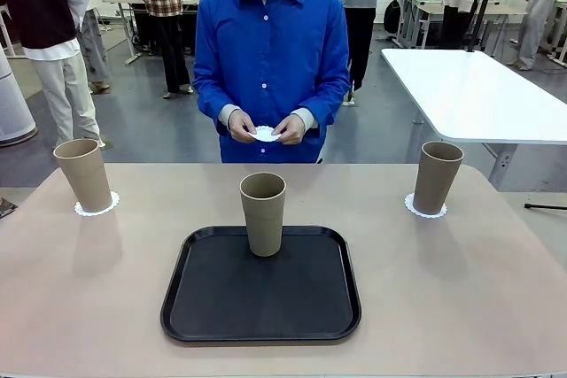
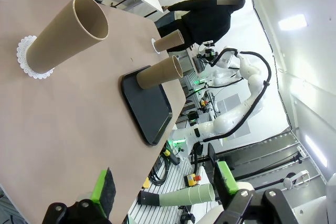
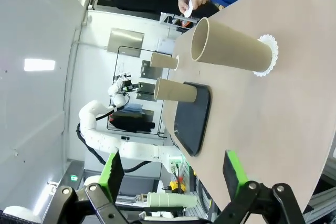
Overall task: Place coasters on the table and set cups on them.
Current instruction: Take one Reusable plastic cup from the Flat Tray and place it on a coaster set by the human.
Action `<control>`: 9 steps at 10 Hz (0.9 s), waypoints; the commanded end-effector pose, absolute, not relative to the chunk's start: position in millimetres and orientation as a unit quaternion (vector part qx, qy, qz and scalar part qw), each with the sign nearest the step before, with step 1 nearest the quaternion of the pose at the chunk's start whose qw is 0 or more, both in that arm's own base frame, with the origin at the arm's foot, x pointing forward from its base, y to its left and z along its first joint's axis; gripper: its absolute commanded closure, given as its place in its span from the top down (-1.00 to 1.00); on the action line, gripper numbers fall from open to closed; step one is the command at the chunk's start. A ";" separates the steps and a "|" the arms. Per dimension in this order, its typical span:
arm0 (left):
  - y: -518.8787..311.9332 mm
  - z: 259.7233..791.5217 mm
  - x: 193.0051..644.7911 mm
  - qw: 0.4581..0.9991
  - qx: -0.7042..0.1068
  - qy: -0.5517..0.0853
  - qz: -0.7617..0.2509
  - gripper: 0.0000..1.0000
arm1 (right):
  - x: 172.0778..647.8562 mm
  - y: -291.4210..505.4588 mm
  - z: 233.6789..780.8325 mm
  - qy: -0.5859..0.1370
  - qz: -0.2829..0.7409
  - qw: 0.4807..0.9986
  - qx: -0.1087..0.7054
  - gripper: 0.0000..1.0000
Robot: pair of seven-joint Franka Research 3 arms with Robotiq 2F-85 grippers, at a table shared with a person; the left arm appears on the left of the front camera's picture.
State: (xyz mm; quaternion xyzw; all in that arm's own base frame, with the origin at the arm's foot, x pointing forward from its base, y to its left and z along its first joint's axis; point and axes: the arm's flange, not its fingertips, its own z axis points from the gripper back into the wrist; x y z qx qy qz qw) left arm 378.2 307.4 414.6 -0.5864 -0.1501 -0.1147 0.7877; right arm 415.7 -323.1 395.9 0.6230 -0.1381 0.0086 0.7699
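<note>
While two cups [image 1: 84, 174] stand on coasters [image 1: 96, 208] at the left and right of the surface [image 1: 461, 289], the third cup [image 1: 263, 213] stands on the tray [image 1: 266, 307]. The person's hands [image 1: 291, 127] hold another coaster [image 1: 265, 135]. Left fingers [image 2: 103, 187] and right fingers [image 3: 234, 167] are released, empty.

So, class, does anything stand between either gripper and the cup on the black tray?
Nothing visible does. Only bare table and the black tray, with its low rim, lie between the open left gripper, or the open right gripper, and that cup.

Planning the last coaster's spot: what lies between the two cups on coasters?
In the front view, the third cup on the black tray, slightly nearer the robot; otherwise bare table.
</note>
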 end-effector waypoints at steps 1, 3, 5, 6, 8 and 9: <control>307.4 417.6 377.2 0.789 -0.585 -0.148 -0.112 1.00 | 422.5 -327.7 403.1 -0.129 0.036 0.769 0.625 1.00; 307.4 417.6 377.2 0.789 -0.585 -0.148 -0.112 1.00 | 415.7 -323.1 395.9 -0.138 0.009 0.770 0.623 1.00; 307.4 417.6 377.2 0.789 -0.585 -0.148 -0.112 1.00 | 415.7 -323.1 395.9 -0.138 0.009 0.770 0.623 1.00; 307.4 417.6 377.2 0.789 -0.585 -0.148 -0.112 1.00 | 415.7 -323.1 395.9 -0.138 0.009 0.770 0.623 1.00; 307.4 417.6 377.2 0.789 -0.585 -0.148 -0.112 1.00 | 415.7 -323.1 395.9 -0.138 0.009 0.770 0.623 1.00; 307.4 417.6 377.2 0.789 -0.585 -0.148 -0.112 1.00 | 415.7 -323.1 395.9 -0.138 0.009 0.770 0.623 1.00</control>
